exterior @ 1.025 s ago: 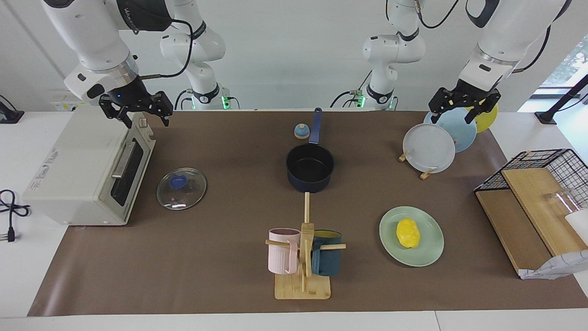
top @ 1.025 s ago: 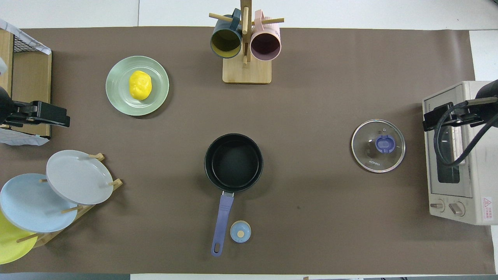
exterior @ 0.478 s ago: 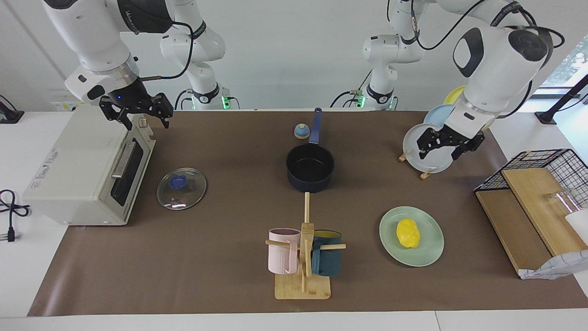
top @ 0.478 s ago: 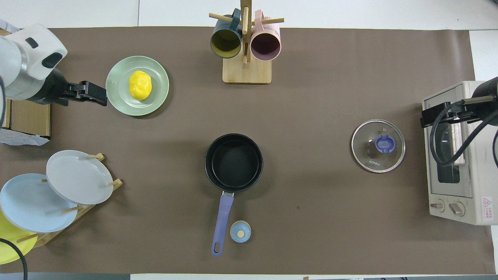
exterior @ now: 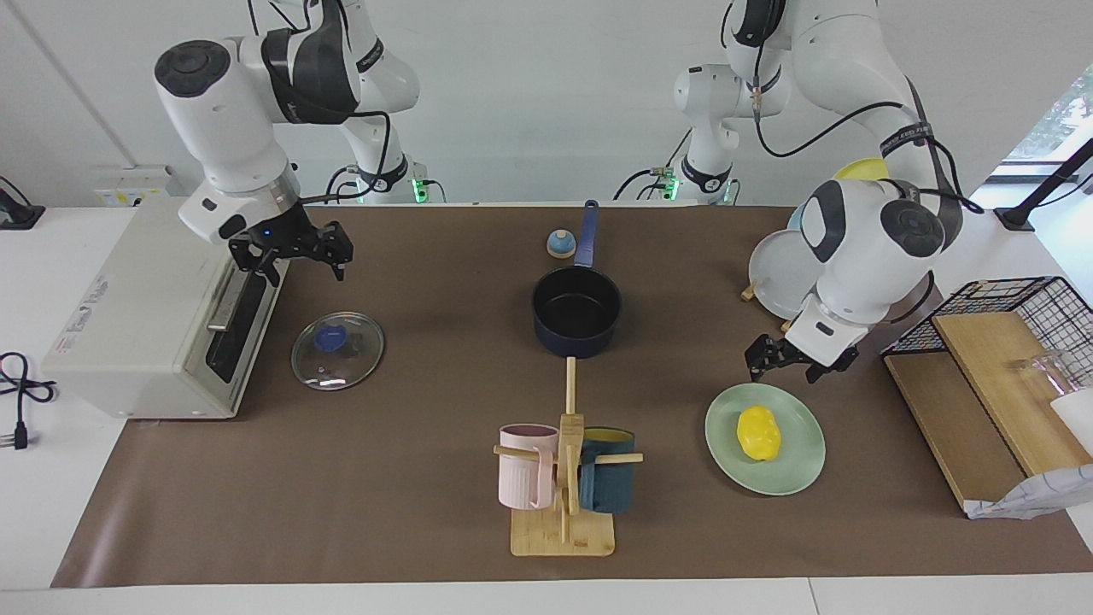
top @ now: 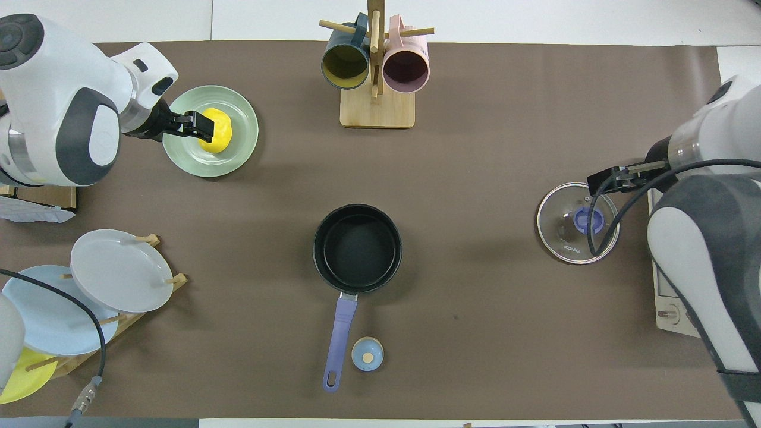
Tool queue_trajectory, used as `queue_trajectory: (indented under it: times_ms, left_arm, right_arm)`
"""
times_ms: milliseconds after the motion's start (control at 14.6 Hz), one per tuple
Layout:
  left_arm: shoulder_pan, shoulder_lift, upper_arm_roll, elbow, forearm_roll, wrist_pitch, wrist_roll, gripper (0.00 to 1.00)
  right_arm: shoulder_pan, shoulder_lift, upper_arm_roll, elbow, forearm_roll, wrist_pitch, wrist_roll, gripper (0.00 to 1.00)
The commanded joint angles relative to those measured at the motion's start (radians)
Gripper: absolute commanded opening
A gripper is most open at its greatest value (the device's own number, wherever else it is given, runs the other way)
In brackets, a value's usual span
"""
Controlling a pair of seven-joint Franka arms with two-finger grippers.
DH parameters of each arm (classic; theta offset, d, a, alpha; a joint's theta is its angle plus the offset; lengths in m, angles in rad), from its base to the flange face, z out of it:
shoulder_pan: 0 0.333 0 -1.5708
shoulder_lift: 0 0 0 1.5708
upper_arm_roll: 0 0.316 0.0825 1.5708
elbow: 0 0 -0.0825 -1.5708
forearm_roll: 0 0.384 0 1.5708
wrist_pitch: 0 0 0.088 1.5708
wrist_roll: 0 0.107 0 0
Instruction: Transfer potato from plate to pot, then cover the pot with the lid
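The yellow potato point(exterior: 758, 432) lies on the mint-green plate point(exterior: 803, 468) toward the left arm's end of the table. My left gripper point(exterior: 786, 367) is open and hangs above the potato on the plate. In the overhead view the left gripper point(top: 201, 123) covers part of the potato point(top: 219, 134) on the plate point(top: 238, 156). The navy pot point(exterior: 576, 312) stands empty mid-table, its handle toward the robots. The glass lid point(exterior: 337, 350) lies flat beside the oven. My right gripper point(exterior: 295, 254) is open, raised over the mat by the oven door, close to the lid point(top: 565, 245).
A toaster oven point(exterior: 154, 316) stands at the right arm's end. A wooden mug stand point(exterior: 564, 478) with two mugs is farther from the robots than the pot. A small blue-topped bell point(exterior: 560, 244) sits by the pot handle. A rack of plates point(top: 119, 270) and a wire basket point(exterior: 1008, 299) are at the left arm's end.
My left gripper has come down from near the plate rack to above the green plate. My right gripper has dropped from over the oven's top toward the lid.
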Motion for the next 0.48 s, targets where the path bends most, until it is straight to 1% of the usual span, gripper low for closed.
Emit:
queue_trajectory:
  times_ms: [0,68,205,410]
  left_arm:
    - [-0.024,0.11,0.011,0.099,0.021,0.013,-0.001,1.0]
    - [-0.024,0.121,0.011,0.103,0.021,0.015,-0.001,1.0]
    - [-0.026,0.144,0.011,0.106,0.039,0.039,-0.003,1.0]
    - [-0.026,0.163,0.011,0.102,0.079,0.087,-0.003,1.0]
  right_arm:
    - [0.005,0.004,0.009,-0.134,0.012,0.171,0.008,1.0]
    - [0.004,0.008,0.007,-0.183,0.01,0.233,-0.008,1.0]
    - [-0.007,0.014,0.007,-0.246,0.012,0.313,-0.091,1.0]
    - [-0.07,0.053,0.007,-0.268,0.012,0.362,-0.176,1.0]
